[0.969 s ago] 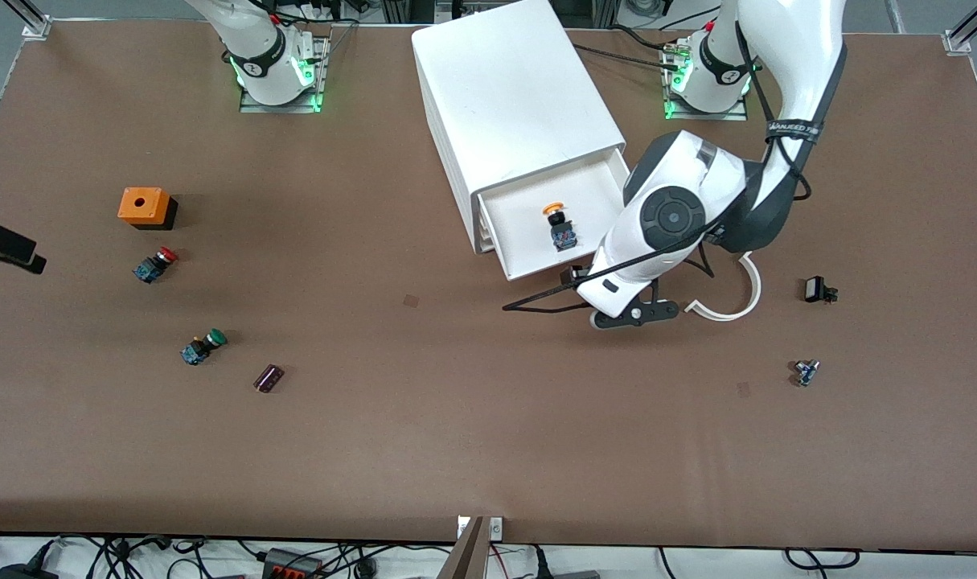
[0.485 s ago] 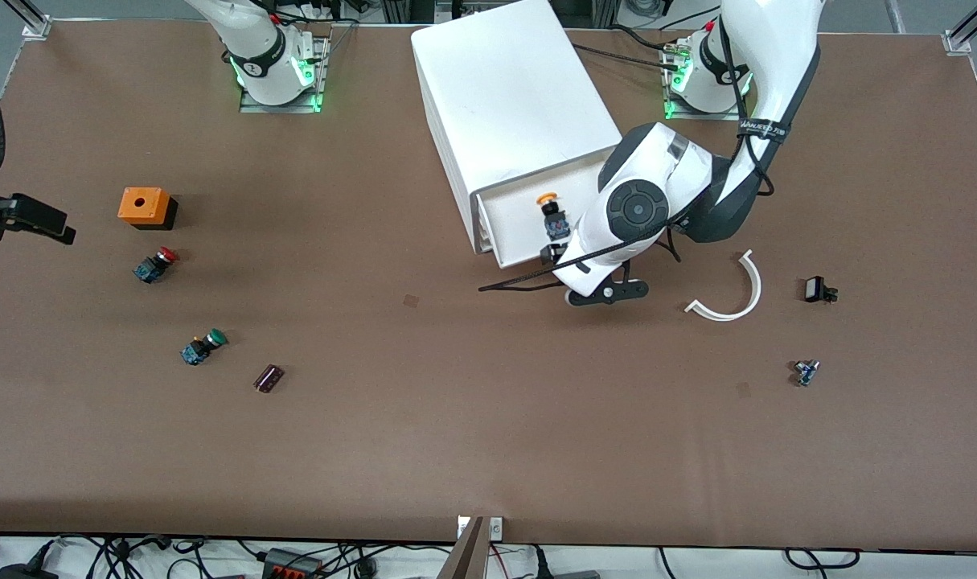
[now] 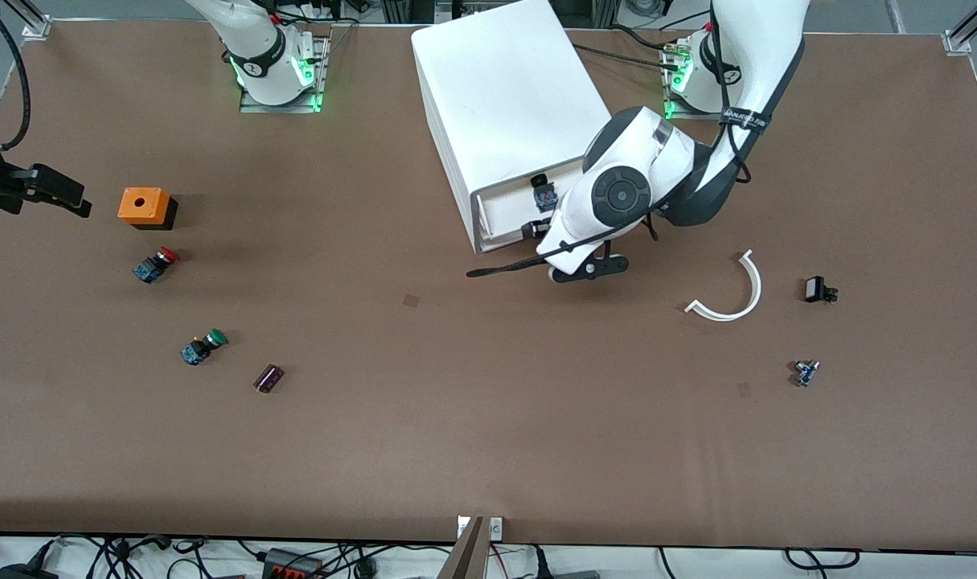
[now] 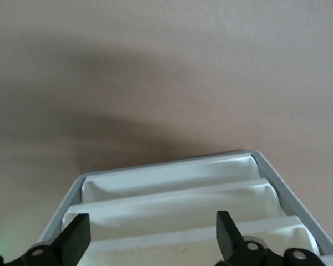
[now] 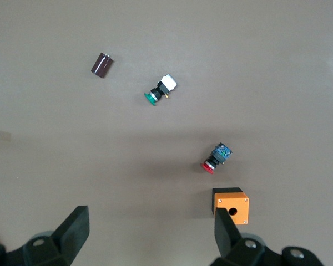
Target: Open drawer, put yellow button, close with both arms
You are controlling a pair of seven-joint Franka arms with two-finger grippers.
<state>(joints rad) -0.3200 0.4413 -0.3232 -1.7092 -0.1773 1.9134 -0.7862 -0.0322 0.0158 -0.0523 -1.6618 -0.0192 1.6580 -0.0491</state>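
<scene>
The white cabinet [image 3: 508, 92] stands between the two arm bases. Its top drawer [image 3: 506, 211] sticks out only a little. In it lies the yellow button [image 3: 545, 195]; just its blue-grey body shows, the cap hidden under the cabinet's top. My left gripper [image 4: 150, 241] is open, with its fingers [image 4: 77, 238] against the drawer's front [image 4: 183, 244]; the left wrist hides it in the front view. My right gripper [image 3: 70, 197] hangs open and empty over the table at the right arm's end, beside the orange box [image 3: 144, 206].
A red-capped button [image 3: 154, 264], a green-capped button [image 3: 203, 347] and a dark cylinder [image 3: 268, 377] lie near the orange box [image 5: 230, 205]. Toward the left arm's end lie a white curved strip [image 3: 733, 293], a small black part [image 3: 818, 289] and a small blue part [image 3: 806, 371].
The left arm has pushed the drawer most of the way into the cabinet, button inside. The right gripper has come in from the table's edge toward the orange box.
</scene>
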